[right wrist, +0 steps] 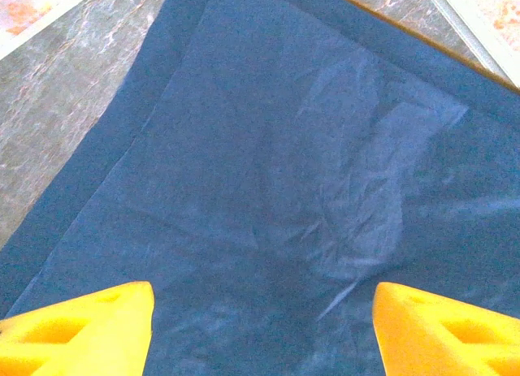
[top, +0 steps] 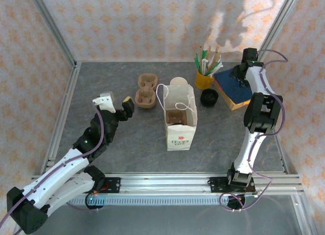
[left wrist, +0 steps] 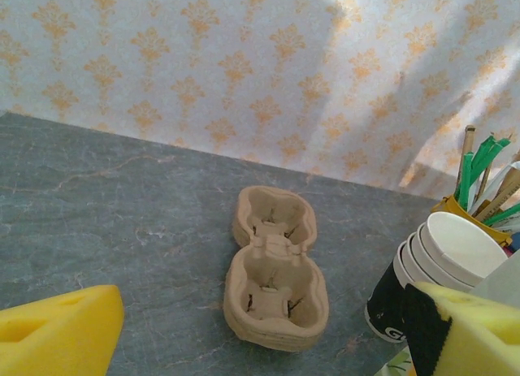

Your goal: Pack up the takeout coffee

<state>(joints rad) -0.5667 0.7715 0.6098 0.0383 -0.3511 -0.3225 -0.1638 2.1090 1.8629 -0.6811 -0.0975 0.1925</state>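
Foam-padded left tool [left wrist: 264, 327] gapes by pulp tray [left wrist: 276, 283]; right tool [right wrist: 262, 315] gapes over blue paper [right wrist: 268, 149].

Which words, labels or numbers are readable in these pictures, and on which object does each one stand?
white paper bag: a red mark and dark print on its front, too small to read.
stack of white cups: white lettering on the dark band, beginning with what looks like "G"; the rest is cut off.
No other text is legible.
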